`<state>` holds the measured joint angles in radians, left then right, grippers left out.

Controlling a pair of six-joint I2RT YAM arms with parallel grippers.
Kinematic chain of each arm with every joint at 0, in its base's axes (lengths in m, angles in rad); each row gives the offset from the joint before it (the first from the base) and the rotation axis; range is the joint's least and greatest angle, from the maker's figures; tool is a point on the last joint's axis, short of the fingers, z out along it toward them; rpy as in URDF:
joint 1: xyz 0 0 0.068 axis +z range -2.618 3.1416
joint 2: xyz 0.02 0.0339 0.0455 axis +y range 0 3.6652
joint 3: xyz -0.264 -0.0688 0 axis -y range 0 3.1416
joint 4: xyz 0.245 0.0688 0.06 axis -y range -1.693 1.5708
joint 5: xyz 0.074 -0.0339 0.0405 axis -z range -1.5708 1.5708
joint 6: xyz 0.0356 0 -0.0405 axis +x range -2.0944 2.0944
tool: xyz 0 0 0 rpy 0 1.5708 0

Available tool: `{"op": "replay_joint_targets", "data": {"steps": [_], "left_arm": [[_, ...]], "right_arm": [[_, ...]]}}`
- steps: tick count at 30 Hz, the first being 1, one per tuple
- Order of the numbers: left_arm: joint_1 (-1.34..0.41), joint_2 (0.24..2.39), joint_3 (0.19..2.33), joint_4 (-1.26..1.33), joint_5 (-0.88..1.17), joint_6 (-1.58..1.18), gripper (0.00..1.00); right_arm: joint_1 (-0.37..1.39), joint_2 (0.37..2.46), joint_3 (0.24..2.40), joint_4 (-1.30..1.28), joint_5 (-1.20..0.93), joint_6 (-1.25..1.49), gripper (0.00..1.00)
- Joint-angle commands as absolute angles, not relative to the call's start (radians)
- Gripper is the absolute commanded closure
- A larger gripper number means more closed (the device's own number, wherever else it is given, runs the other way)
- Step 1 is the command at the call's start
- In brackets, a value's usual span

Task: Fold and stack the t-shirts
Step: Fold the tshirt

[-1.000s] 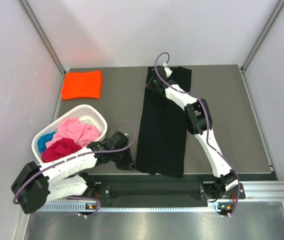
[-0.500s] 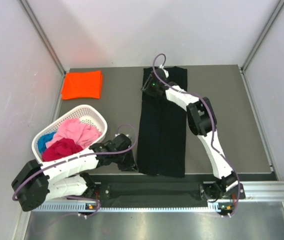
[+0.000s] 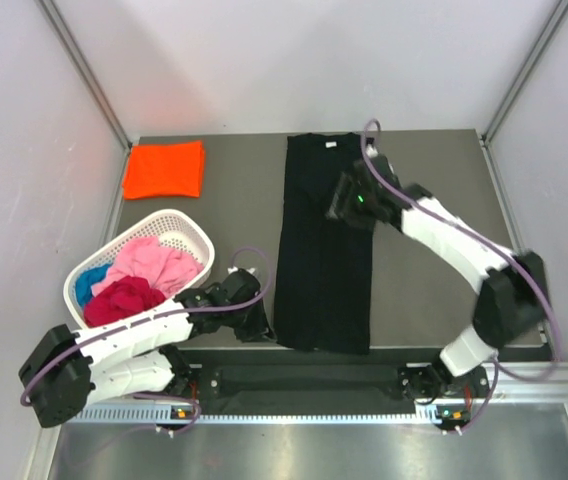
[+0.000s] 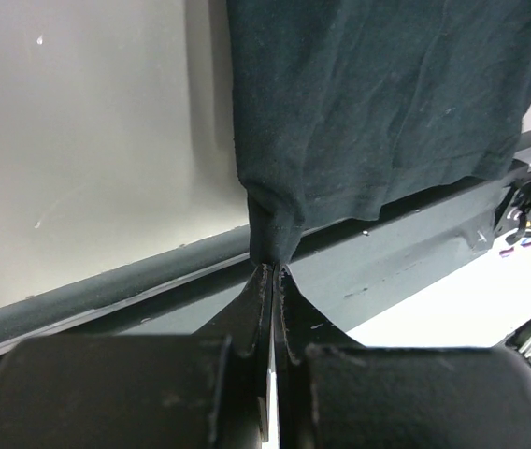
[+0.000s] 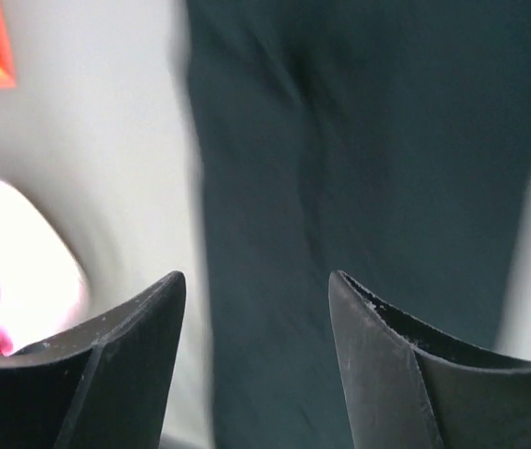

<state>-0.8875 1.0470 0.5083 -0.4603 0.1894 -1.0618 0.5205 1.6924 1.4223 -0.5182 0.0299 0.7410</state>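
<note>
Black t-shirt (image 3: 322,270) lies lengthwise on the tabletop (image 3: 229,205), collar far, left end effector (image 4: 273,271) pinching its near corner, right end effector (image 5: 256,278) spread, empty

I see the grey table (image 3: 234,190) filling the middle of the frame. A folded orange t-shirt (image 3: 164,169) lies at its upper left and a white basket (image 3: 169,213) stands at lower left. A black t-shirt (image 3: 319,270) (long, narrow, label at its top end) runs down the centre to the bottom edge.

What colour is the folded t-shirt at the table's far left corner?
The folded t-shirt is bright orange; top external view.
</note>
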Motion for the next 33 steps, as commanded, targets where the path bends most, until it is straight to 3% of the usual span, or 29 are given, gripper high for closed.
{"op": "replay_joint_targets", "data": {"steps": [1, 9, 18, 24, 33], "left_arm": [[-0.896, 1.02, 0.488, -0.41, 0.189, -1.045, 1.0], [-0.9, 1.011, 0.448, -0.387, 0.181, -1.042, 1.0], [-0.904, 1.003, 0.443, -0.39, 0.153, -1.071, 1.0], [-0.904, 1.005, 0.445, -0.413, 0.141, -1.083, 1.0], [-0.905, 1.002, 0.437, -0.41, 0.135, -1.098, 1.0]], "right_arm": [[0.534, 1.478, 1.156, -0.672, 0.005, 0.771, 0.37], [0.612, 1.001, 0.668, -0.733, -0.092, 0.929, 0.42], [0.799, 0.795, 0.479, -0.781, -0.035, 1.201, 0.4], [0.83, 0.713, 0.353, -0.658, -0.066, 1.285, 0.46], [0.931, 0.802, 0.362, -0.612, -0.015, 1.324, 0.51]]}}
